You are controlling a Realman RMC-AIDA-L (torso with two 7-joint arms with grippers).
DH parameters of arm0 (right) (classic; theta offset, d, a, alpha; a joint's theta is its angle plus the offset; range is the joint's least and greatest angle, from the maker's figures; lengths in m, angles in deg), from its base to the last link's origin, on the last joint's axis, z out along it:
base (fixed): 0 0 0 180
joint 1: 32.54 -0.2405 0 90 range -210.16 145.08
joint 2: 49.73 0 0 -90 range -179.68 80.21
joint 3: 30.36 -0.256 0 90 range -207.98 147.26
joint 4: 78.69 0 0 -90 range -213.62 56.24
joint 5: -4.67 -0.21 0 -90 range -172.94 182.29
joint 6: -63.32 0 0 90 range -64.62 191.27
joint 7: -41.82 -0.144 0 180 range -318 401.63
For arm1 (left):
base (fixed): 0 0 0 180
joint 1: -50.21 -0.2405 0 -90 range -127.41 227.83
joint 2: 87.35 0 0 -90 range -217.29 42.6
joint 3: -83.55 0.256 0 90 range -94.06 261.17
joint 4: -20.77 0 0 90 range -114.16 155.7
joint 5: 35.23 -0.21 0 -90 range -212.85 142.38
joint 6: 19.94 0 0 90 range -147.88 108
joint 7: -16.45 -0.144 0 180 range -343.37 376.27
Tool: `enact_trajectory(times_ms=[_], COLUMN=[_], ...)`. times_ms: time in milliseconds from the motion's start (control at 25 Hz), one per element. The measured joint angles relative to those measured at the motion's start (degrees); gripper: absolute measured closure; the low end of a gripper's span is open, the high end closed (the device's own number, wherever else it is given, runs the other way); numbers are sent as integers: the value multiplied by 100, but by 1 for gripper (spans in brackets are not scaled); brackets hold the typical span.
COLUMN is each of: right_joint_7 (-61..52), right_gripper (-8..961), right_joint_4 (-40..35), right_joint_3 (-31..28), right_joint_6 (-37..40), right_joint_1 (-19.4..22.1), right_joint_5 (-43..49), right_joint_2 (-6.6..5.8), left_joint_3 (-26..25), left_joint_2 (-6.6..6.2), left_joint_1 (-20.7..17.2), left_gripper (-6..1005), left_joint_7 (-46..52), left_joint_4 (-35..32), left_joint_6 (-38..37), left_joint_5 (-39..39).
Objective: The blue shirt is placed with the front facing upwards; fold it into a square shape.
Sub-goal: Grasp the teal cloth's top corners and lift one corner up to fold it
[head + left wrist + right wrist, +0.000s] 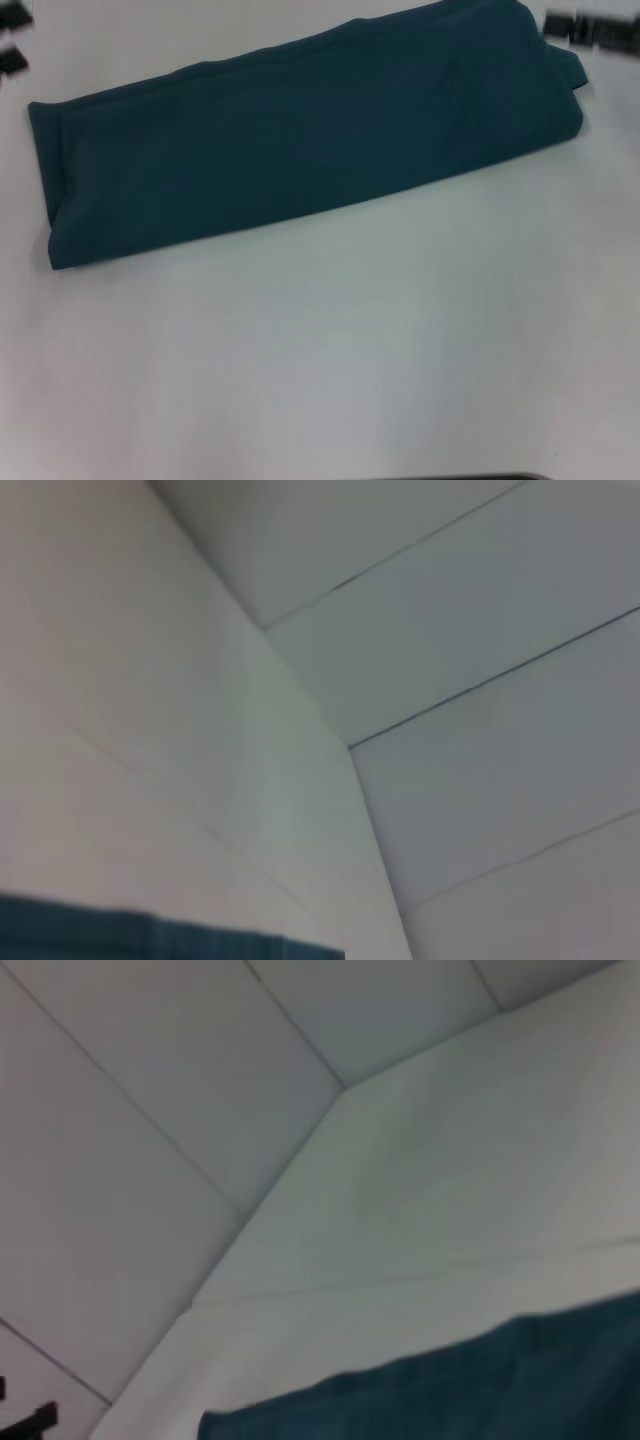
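Observation:
The blue shirt (300, 140) lies on the white table (330, 350) as a long, narrow folded band. It runs from the near left to the far right, and no lettering shows. A dark shape at the far left edge seems to be my left gripper (12, 45), clear of the shirt's left end. A similar dark shape at the far right corner seems to be my right gripper (595, 32), just beyond the shirt's right end. Neither touches the cloth. Each wrist view catches only a strip of the shirt (150, 938) (470, 1385).
White table surface stretches in front of the shirt toward me. Both wrist views show the table's edge (300, 695) (290, 1175) with pale wall panels beyond it. A small dark shape in the right wrist view seems to be a tip of my left gripper.

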Motion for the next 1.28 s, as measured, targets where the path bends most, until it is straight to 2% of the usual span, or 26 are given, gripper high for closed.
enact_trajectory(times_ms=[120,200,240,440,680,1000,1280], right_joint_7=[40,46,44,36,18,-10,-19], right_gripper=[26,26,27,27,28,30,31], right_joint_4=[206,362,406,633,657,677,677], right_joint_3=[-35,-48,-57,-69,-66,-84,-98], right_joint_6=[204,254,252,240,230,232,236], right_joint_1=[164,221,230,155,-41,-230,-318], right_joint_5=[62,176,224,369,782,1048,1030], right_joint_2=[-18,-89,-122,-238,-217,-209,-230], left_joint_3=[32,39,89,250,328,438,437], left_joint_2=[55,57,50,39,141,289,271], left_joint_1=[-195,-229,-307,-259,-150,7,-126], left_gripper=[276,276,276,277,277,277,278], left_joint_7=[-319,-433,-818,-951,-554,352,306], left_joint_4=[-210,-265,-481,-898,-1102,-1542,-1688], left_joint_6=[-148,-170,-276,-280,21,1059,1346], left_joint_5=[5,0,-28,-226,-435,-538,-540])
